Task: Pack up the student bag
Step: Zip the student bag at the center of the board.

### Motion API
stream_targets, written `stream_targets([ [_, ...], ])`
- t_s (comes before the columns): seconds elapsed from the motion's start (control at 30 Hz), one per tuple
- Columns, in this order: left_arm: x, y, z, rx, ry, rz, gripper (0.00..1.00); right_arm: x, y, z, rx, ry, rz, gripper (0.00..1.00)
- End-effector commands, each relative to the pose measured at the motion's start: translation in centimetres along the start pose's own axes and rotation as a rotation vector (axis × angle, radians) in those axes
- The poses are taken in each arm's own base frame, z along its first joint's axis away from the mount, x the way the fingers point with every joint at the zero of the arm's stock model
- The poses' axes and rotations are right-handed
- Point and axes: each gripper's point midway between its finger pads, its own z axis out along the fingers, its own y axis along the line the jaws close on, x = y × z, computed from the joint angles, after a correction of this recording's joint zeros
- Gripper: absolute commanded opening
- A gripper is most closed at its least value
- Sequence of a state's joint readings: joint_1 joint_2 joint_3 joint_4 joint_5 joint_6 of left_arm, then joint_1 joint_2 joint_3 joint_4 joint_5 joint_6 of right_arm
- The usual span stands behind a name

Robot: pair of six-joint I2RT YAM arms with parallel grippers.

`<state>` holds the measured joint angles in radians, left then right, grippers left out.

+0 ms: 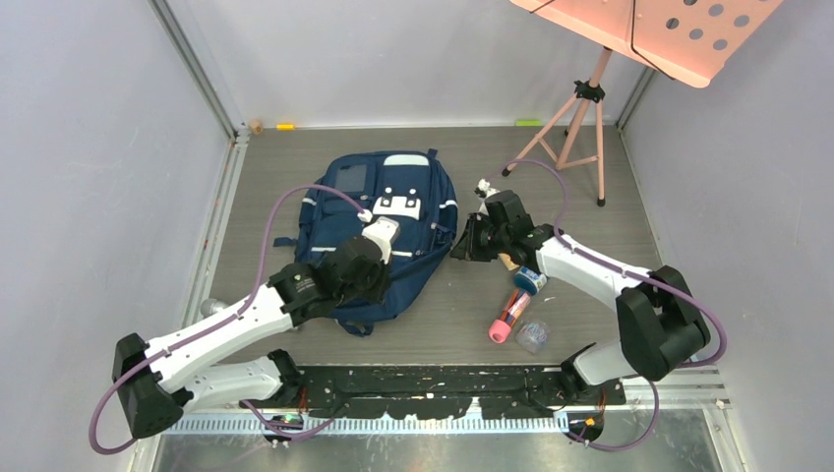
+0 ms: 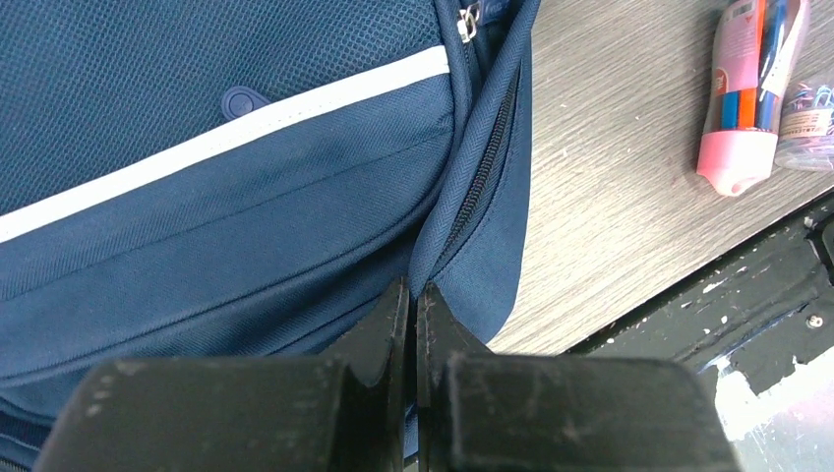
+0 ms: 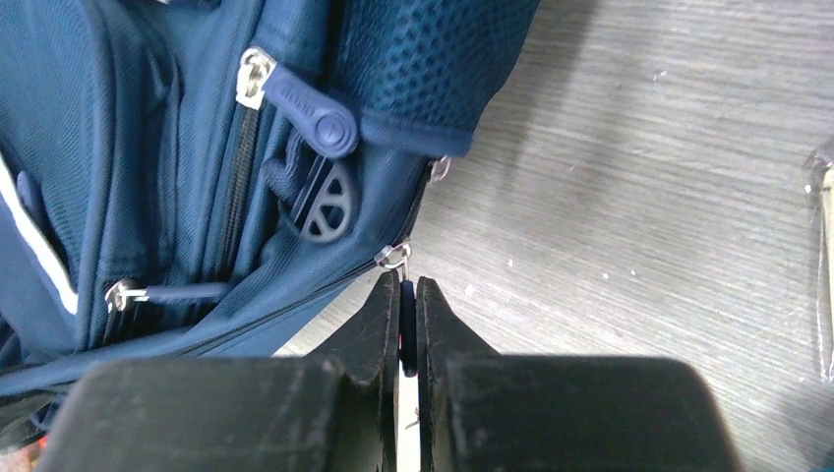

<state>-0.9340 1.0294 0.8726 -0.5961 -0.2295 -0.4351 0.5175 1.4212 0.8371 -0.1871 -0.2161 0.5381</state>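
1. The left end effector [image 2: 413, 320] is pinched tight on the edge of the student bag [image 2: 246, 226], right at its tips.
2. The right end effector [image 3: 408, 315] is pinched tight on a dark zipper pull [image 3: 406, 332], with the bag to its left.
3. The bag lies on the surface [image 2: 610, 187].
4. A pink pencil case [image 2: 743, 98] lies right of the left end effector.

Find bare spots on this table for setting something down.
Bare table lies left of the backpack and between it and the back wall. Crowded right of the backpack: the right gripper pinching its zip pull, a pink pen case, a small clear bag.
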Motion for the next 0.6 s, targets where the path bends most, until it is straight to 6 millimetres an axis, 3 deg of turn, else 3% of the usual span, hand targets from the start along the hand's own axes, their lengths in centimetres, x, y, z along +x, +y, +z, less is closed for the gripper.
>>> stream_targets([
  [0.0,0.5,5.8,-3.5,-0.243,0.022,0.044,0.00,-6.3,-8.0,-1.0,0.350,-0.240,0.058,0.00],
  [0.27,1.7,6.6,-4.3,-0.276,0.047,0.019,0.00,-9.1,-9.8,-0.3,0.393,-0.303,0.076,0.00],
  [0.47,2.1,6.7,-5.0,-0.270,0.036,-0.009,0.00,-10.1,-11.1,1.3,0.393,-0.288,0.088,0.00],
  [0.57,2.1,6.6,-5.1,-0.261,0.034,-0.013,0.00,-10.0,-10.5,1.9,0.347,-0.255,0.086,0.00],
])
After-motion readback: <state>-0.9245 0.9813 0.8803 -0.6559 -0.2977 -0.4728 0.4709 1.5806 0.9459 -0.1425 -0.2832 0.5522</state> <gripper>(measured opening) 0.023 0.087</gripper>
